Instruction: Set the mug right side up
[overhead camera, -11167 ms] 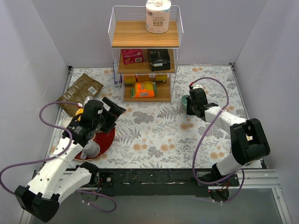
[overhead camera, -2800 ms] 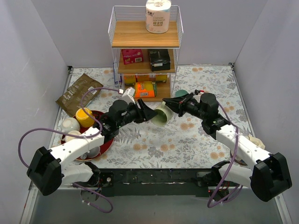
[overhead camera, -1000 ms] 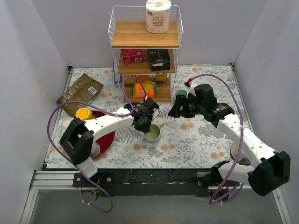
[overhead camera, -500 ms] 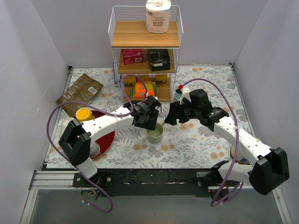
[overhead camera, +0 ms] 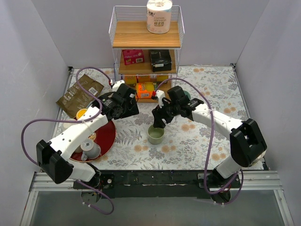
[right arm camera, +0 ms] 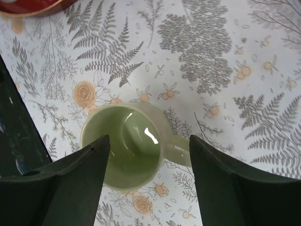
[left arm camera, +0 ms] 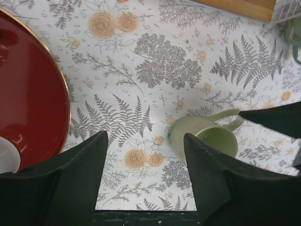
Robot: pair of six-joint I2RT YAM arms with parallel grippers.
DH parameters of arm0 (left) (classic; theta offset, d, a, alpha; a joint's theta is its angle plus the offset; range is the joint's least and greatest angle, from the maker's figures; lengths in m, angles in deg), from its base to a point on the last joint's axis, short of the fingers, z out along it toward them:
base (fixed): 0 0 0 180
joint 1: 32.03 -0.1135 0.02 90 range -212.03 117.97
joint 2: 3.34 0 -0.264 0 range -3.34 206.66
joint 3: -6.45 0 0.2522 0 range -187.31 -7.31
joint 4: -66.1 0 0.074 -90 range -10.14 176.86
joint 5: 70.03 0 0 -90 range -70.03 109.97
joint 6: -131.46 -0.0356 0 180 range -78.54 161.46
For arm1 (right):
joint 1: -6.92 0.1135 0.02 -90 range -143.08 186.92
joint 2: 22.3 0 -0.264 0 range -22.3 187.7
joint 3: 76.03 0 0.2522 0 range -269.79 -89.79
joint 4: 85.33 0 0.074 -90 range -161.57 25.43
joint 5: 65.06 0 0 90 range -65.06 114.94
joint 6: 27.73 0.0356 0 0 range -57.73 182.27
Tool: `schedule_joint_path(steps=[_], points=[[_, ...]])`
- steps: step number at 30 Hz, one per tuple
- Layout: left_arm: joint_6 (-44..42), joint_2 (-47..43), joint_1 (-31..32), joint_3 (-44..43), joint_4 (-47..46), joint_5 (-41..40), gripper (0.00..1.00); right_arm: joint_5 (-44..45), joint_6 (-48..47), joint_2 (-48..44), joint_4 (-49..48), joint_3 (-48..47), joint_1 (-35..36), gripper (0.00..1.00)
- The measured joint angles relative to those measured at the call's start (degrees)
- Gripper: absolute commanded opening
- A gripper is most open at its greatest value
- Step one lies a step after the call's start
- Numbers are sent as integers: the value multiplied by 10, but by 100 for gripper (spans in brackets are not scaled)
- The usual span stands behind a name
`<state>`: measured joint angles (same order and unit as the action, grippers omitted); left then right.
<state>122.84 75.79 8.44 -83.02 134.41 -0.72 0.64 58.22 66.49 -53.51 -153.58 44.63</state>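
Note:
The pale green mug stands right side up on the floral cloth, mouth up, with its handle sticking out to one side. My right gripper hovers just above it, open; in the right wrist view the mug lies between and below the spread fingers, and nothing is gripped. My left gripper is open and stands apart, up and left of the mug. In the left wrist view the mug shows beside the right finger.
A red plate with a grey cup lies to the left, and its rim is close to my left gripper. A brown bag is at the back left. A wire shelf with a paper roll stands behind.
My left gripper has opened, let go of the mug and drawn back to the left. My right gripper has moved left and now sits over the upright mug.

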Motion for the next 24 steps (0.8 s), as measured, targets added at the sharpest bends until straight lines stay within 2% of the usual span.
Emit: schedule_joint_path(steps=[3, 5, 12, 13, 15, 16, 18, 19, 24], points=[[19, -28, -21, 0, 12, -3, 68, 2, -42, 19, 18, -16, 28, 69], [26, -43, -27, 0, 16, -2, 70, 8, -67, 30, 29, -28, 45, 60], [37, -77, -52, 2, 16, 16, 72, 103, -120, 61, 45, -39, 85, 46], [37, -78, -55, 2, 16, 18, 73, 114, -126, 64, 45, -39, 88, 39], [37, -78, -59, 3, 15, 21, 73, 133, -134, 71, 45, -39, 92, 32], [37, -78, -59, 4, 15, 23, 73, 141, -137, 74, 45, -39, 94, 22], [37, -78, -60, 8, 13, 27, 72, 157, -141, 80, 46, -39, 95, 15], [37, -78, -61, 10, 11, 28, 73, 163, -141, 81, 46, -40, 96, 2], [37, -78, -63, 15, 8, 34, 73, 206, -123, 77, 49, -42, 99, 1]])
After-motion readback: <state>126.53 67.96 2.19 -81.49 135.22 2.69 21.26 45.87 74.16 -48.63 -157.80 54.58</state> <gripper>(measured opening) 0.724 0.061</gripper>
